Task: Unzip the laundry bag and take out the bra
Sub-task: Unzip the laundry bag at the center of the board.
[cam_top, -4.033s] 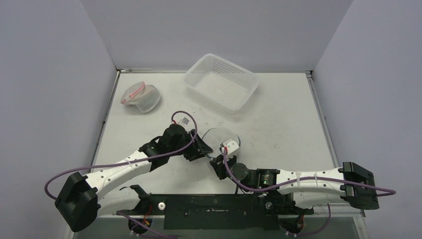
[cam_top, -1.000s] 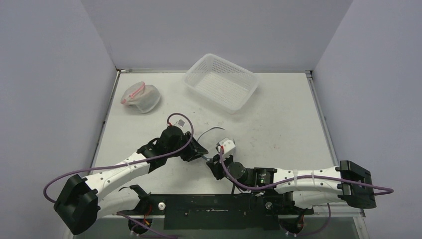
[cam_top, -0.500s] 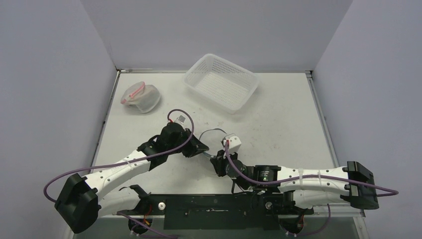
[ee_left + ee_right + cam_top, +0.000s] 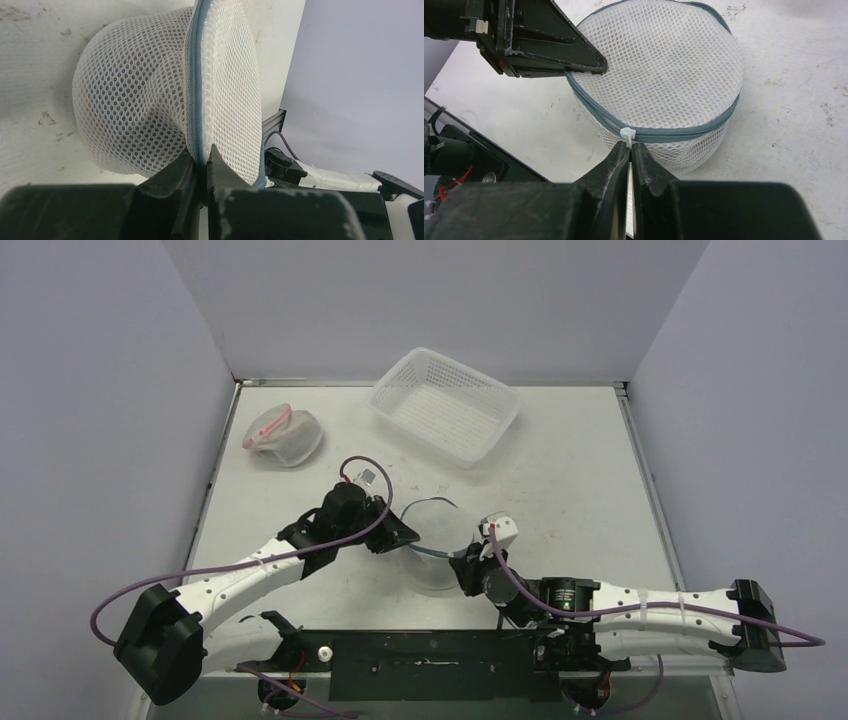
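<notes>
Round white mesh laundry bag, seemingly part-unzipped; left gripper pinches it at ten o'clock, right gripper pinches the zipper pull.

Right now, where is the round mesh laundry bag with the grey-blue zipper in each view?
Top external: laundry bag lower centre, between both arms' tips.
Left wrist: laundry bag fills the centre, above the left gripper.
Right wrist: laundry bag upper centre.
Shared landmark: the grey-blue zipper, pinched by that gripper.
</notes>
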